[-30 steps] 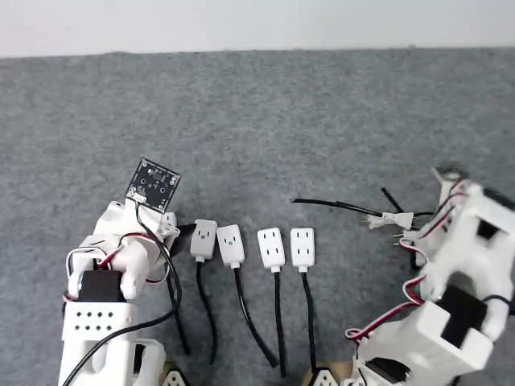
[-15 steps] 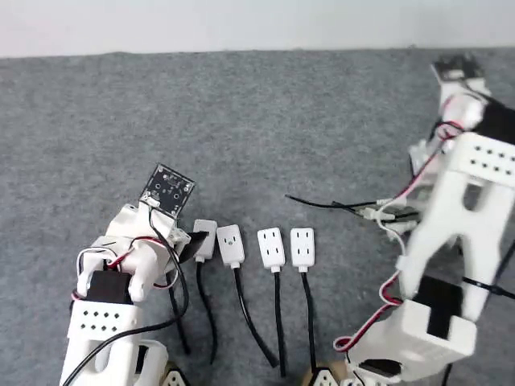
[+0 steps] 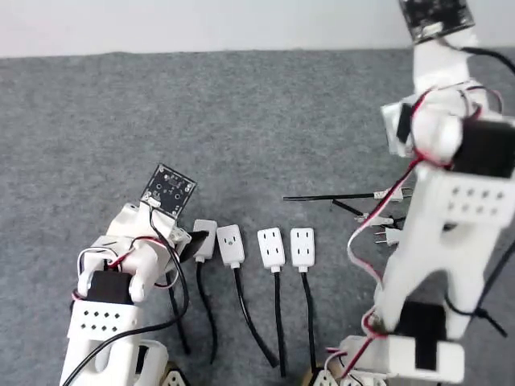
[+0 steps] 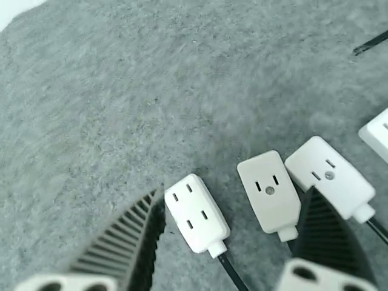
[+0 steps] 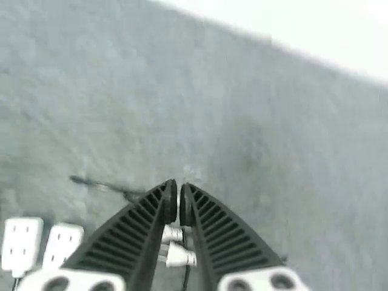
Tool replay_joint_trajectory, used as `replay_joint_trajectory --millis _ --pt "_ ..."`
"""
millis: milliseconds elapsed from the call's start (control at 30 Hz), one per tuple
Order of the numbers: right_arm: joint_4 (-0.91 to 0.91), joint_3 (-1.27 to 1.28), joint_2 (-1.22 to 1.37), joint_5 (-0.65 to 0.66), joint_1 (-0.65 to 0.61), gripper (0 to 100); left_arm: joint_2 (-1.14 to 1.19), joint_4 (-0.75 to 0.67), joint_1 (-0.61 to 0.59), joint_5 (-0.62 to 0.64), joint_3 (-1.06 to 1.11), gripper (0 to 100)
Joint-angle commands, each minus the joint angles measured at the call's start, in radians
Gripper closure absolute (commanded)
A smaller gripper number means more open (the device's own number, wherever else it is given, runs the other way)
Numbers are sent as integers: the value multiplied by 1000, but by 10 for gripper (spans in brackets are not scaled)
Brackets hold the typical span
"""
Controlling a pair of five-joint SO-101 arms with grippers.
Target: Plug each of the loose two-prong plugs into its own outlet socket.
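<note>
**High view.** Five outlet sockets in a row toward the front of the grey mat, faces up, black cords trailing back toward the arm bases. Left arm low, just over the leftmost socket. Right arm raised tall at the opposite side. Three loose two-prong plugs lying on the mat close to that arm, well apart from the row. No plug seated in any socket.

**Left wrist view.** Left gripper spread wide and empty, poised over the mat with one finger at either side of the two nearest sockets.

**Right wrist view.** Right gripper held high, fingers pressed almost together with nothing between them. Two of the plugs seen far below through the narrow slit, resting on the mat.

**Step in hand (judged).** Start of the first pick; all insertions outstanding.

**Next move (judged).**
- Open the right jaws.
- Lower over one plug.
- Grip across the plug body, leaving the prongs free.
- Carry to a vacant socket and align the prongs with the slots before pressing.
- Use the left gripper to steady that socket if required.
</note>
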Motion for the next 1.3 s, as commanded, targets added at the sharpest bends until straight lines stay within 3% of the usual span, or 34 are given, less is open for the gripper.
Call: replay_joint_trajectory --millis 0,200,433,833,1033,1267 --pt "42 8 -79 -5 -13 990 -3 -32 8 3 4 658" --pt "39 499 -61 -3 214 959 -3 -32 8 3 4 658" --pt "38 982 -19 89 274 719 -2 -32 8 3 4 658" --pt "-114 1326 -12 44 271 809 0 -32 8 3 4 658" --pt "-125 1358 -12 52 277 809 0 -32 8 3 4 658" --pt "-217 1359 -10 54 378 811 0 -32 8 3 4 658"
